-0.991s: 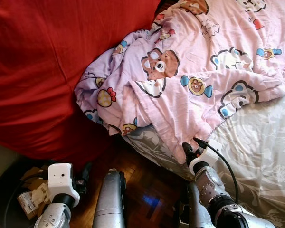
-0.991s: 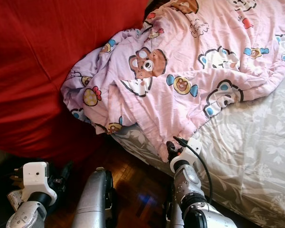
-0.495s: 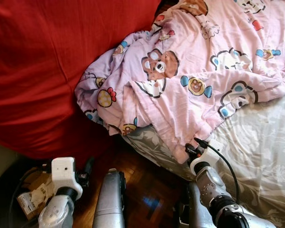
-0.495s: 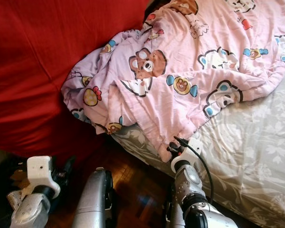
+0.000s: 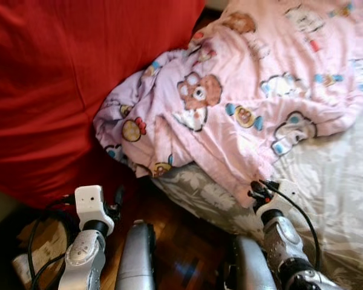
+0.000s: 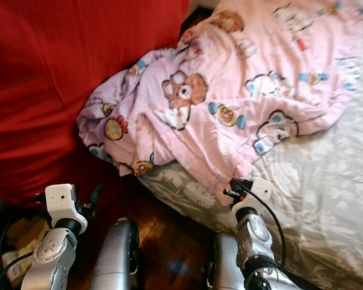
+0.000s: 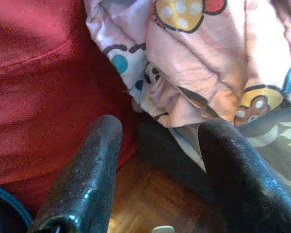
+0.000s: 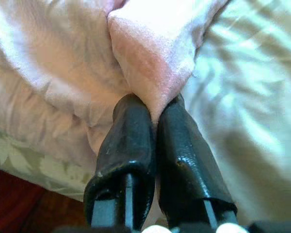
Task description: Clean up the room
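Observation:
A pink blanket (image 5: 242, 103) printed with cartoon bears lies crumpled on the bed, one end spilling over the bed's edge against a red cushion. My right gripper (image 5: 255, 193) is shut on the blanket's lower corner (image 8: 153, 58) at the bed's edge; in the right wrist view both fingers (image 8: 128, 141) pinch the pink cloth. Over the wooden floor, low beside the red cushion, my left gripper (image 7: 157, 141) stands open with nothing between its fingers. Ahead of it hangs the blanket's drooping end (image 7: 194, 73).
A big red cushion or beanbag (image 5: 54, 78) takes up the left. The bed has a grey floral sheet (image 5: 345, 175). Dark wooden floor (image 5: 187, 248) shows between cushion and bed. A dark bin with cardboard scraps (image 5: 36, 248) and black cables (image 5: 42, 217) sit at lower left.
The camera has shifted and the picture is blurred. My left arm has reached forward toward the blanket's hanging end. The right gripper still pinches the blanket corner.

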Motion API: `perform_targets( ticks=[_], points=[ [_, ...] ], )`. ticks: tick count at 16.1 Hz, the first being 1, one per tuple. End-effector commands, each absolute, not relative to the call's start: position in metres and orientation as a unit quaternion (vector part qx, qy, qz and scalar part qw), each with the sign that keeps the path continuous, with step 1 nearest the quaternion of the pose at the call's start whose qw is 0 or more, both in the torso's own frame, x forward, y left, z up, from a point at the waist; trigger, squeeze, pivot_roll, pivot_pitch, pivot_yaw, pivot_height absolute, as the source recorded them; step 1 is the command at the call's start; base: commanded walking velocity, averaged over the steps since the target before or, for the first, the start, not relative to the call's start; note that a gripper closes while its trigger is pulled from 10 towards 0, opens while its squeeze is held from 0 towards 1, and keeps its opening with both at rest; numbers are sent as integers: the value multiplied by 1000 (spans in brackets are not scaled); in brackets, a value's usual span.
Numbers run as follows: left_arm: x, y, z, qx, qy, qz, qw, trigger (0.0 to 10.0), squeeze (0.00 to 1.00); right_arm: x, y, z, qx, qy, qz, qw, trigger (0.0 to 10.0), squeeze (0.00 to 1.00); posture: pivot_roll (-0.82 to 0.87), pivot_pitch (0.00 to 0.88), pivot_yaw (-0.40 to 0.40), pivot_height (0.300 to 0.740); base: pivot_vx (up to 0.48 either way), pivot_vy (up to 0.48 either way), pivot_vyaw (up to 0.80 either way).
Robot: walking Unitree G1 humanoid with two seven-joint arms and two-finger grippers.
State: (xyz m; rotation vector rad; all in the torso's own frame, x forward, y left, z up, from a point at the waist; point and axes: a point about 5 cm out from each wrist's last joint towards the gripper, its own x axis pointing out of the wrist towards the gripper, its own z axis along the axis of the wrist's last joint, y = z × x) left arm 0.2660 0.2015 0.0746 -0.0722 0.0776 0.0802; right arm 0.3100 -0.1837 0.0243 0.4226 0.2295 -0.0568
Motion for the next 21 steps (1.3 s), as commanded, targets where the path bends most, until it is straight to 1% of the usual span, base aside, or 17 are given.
perform_targets(
  ticks=[1,2,4,8,9,11,12,14,16,17,18,20,21],
  points=[
    [260,204,64,-41,53,51,996,10000,0,300,-185,17,201,116,-32,972,1529,0,83,170,-2,597,0,0,0],
    [260,204,62,-42,54,51,996,10000,0,298,-183,15,198,112,-27,973,10000,0,73,166,-3,597,0,0,0],
    [261,205,57,-48,58,53,996,10000,0,294,-178,17,192,88,-12,977,10000,0,60,160,-2,597,0,0,0],
    [263,208,45,-65,74,65,993,10000,0,299,-173,19,170,101,-6,980,10000,0,49,119,-6,642,0,0,0],
    [263,208,44,-66,76,65,993,10000,0,299,-172,18,167,103,-4,981,10000,0,49,115,-6,647,0,0,0],
    [261,211,36,-76,89,72,991,10000,0,295,-174,14,157,113,-4,981,10000,0,45,103,-6,672,0,0,0],
    [259,213,32,-77,96,75,990,10000,0,293,-176,11,155,119,-9,981,10000,0,43,96,-4,677,0,0,0],
    [250,219,17,-89,122,90,985,10000,0,286,-183,6,147,126,-26,981,10000,0,39,88,1,697,0,0,0],
    [238,223,0,-79,160,93,980,10000,0,283,-186,5,142,121,-36,982,10000,0,29,74,6,722,0,0,0],
    [236,224,-4,-77,167,95,978,10000,0,282,-187,5,142,120,-40,982,10000,0,30,73,7,727,0,0,0],
    [229,226,-16,-73,196,99,973,10000,0,281,-188,3,143,121,-45,981,10000,0,30,63,8,740,0,0,0],
    [226,226,-21,-70,211,98,970,10000,0,280,-187,2,143,124,-45,981,10000,0,33,58,8,740,0,0,0],
    [219,226,-37,-44,259,79,962,10000,0,277,-186,-5,140,152,-56,977,10000,0,46,39,9,740,0,0,0]
  ],
)
